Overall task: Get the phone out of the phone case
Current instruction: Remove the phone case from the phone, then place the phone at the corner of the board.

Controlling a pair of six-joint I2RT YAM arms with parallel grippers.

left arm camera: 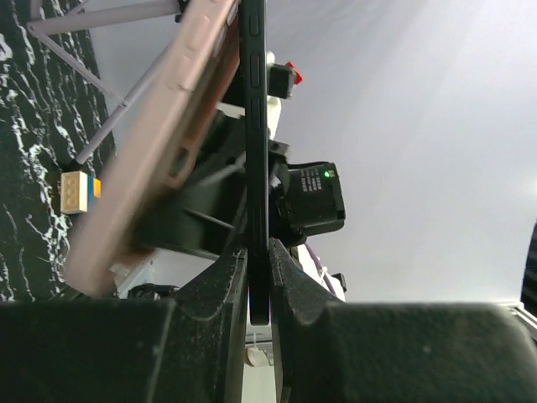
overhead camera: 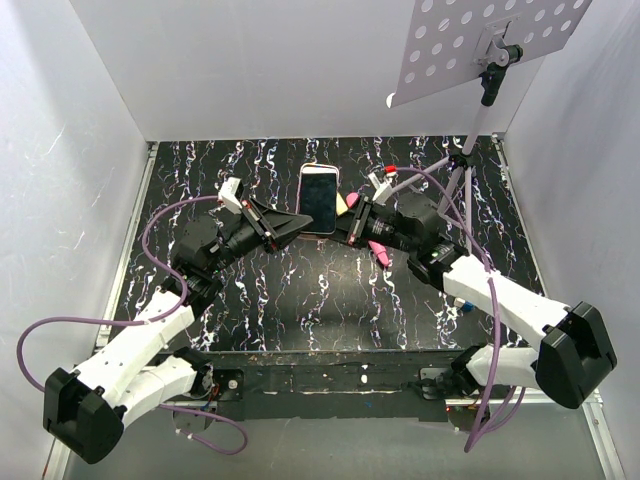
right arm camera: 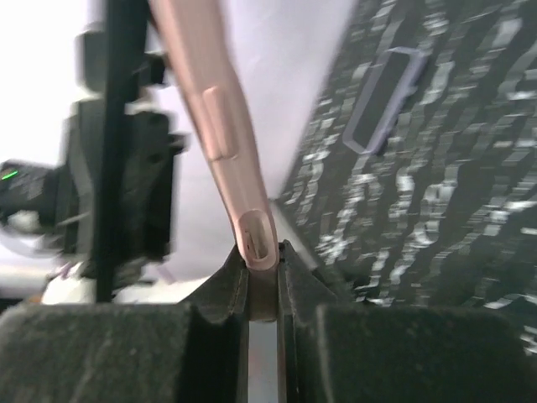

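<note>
- Left gripper (left arm camera: 258, 260) first: what has it got?
- Its jaws are closed across the thin end of the phone (left arm camera: 254, 126), one pad on the glass and one on the back. The phone lies flat, lifted off the table (overhead camera: 300, 290), midway between the two arms.
- And the right gripper (right arm camera: 262, 253)?
- Pinched tight on the rim of the phone case (right arm camera: 214, 126), the salmon-pink shell. From the left wrist, the case leans well away from the phone at the near end and closes in toward it at the far end.
- So is the phone free?
- I cannot tell. The far end runs out of the left wrist view and the right wrist picture is blurred. A corner may be hooked up there.
- How will the two things handle?
- I'd judge the phone light and quite stiff, with a glossy front that hard pads could slip on, and it would not forgive a drop. A hold across the flat faces near one end, clear of the side buttons, seems the sound place.
- And the case?
- Soft and grippy, by the way it bows. The lip is the natural spot to take it. It will likely stretch before the last corner lets go, then release with a snap, so the phone's grip needs to be firm.
</note>
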